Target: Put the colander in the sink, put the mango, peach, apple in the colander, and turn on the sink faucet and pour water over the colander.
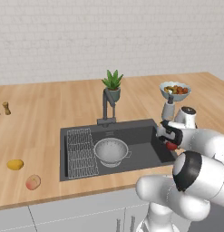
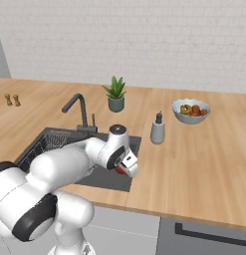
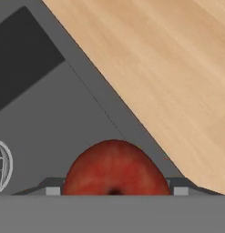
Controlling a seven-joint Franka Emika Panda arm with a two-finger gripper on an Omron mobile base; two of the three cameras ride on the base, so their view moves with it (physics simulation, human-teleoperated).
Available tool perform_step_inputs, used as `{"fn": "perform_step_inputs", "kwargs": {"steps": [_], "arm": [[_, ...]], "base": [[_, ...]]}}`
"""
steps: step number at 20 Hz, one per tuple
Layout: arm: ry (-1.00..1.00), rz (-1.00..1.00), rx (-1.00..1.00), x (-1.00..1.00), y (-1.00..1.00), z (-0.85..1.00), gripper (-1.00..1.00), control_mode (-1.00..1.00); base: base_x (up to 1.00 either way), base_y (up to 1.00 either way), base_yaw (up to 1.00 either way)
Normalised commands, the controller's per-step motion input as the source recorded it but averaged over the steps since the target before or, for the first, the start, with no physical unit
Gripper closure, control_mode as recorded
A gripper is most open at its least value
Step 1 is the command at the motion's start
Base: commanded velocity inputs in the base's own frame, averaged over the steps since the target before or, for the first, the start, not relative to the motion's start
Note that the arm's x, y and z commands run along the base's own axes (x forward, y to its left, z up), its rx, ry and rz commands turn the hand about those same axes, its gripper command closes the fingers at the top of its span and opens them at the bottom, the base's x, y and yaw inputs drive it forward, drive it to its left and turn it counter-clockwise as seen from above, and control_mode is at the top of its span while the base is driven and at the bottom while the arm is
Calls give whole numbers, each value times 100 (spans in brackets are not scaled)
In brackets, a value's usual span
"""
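Note:
The silvery colander (image 1: 111,152) sits in the dark grey sink (image 1: 145,136), beside the wire rack (image 1: 81,152). My gripper (image 1: 170,144) hangs over the sink's right edge, shut on the deep red apple (image 3: 114,168), which fills the gap between the finger tips. From the right base view the apple (image 2: 120,171) peeks out under the hand (image 2: 125,169). The yellow mango (image 1: 15,164) and the pinkish peach (image 1: 33,182) lie on the counter left of the sink. The sink faucet (image 1: 106,106) stands behind the basin, its spout dry.
A grey soap dispenser (image 1: 168,108) stands just behind my hand. A pale fruit bowl (image 1: 175,89) sits farther back right. A potted plant (image 1: 113,86) is behind the faucet. Two small shakers (image 1: 2,108) stand at the far left.

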Motion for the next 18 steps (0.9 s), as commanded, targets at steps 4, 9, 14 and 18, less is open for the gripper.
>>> {"fn": "perform_step_inputs", "kwargs": {"steps": [4, 9, 14, 18], "arm": [[0, 25, 11, 40, 53, 1, 100, -100], [2, 13, 0, 31, 80, 0, 100, -100], [12, 10, -7, 7, 94, -11, 100, -100], [16, 22, 0, 11, 53, -26, 100, -100]], "base": [[0, 0, 0], [0, 0, 0], [0, 0, 0], [0, 0, 0]]}}
